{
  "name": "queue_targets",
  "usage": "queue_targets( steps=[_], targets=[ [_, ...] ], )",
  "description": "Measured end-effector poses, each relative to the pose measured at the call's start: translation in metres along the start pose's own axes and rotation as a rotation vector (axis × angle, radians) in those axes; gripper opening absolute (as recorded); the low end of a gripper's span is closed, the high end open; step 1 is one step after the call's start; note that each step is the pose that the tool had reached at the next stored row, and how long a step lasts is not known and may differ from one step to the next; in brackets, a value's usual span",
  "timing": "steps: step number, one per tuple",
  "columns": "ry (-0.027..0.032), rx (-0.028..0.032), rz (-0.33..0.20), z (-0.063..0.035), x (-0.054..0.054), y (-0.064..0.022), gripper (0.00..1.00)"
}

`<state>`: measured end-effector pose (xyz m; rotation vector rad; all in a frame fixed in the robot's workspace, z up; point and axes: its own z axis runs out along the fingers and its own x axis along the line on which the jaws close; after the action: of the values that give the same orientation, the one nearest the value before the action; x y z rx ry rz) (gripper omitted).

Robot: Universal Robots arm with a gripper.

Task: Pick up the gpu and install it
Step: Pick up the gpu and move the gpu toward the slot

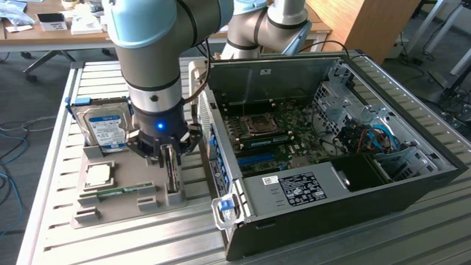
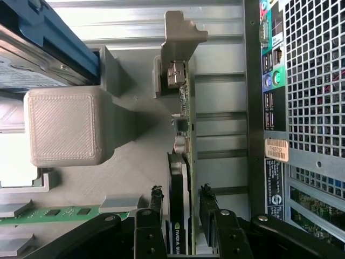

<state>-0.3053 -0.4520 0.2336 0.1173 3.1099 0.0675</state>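
The gpu stands on edge in a slot of the grey holder, on the exterior view's left of the open computer case, leaving both faces reachable. The pincer straddles it from above, jaws spread either side, seemingly not gripping.

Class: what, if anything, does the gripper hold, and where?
Nothing: the gripper, fingers open, straddles the upright green circuit card with black fan, not touching it.
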Motion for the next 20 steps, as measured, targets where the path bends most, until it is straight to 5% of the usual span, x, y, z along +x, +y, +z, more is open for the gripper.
queue_targets(
  steps=[20],
  targets=[
    [0.0000,-0.0029,0.002,0.0055,0.0004,0.0044,0.42]
  ],
)
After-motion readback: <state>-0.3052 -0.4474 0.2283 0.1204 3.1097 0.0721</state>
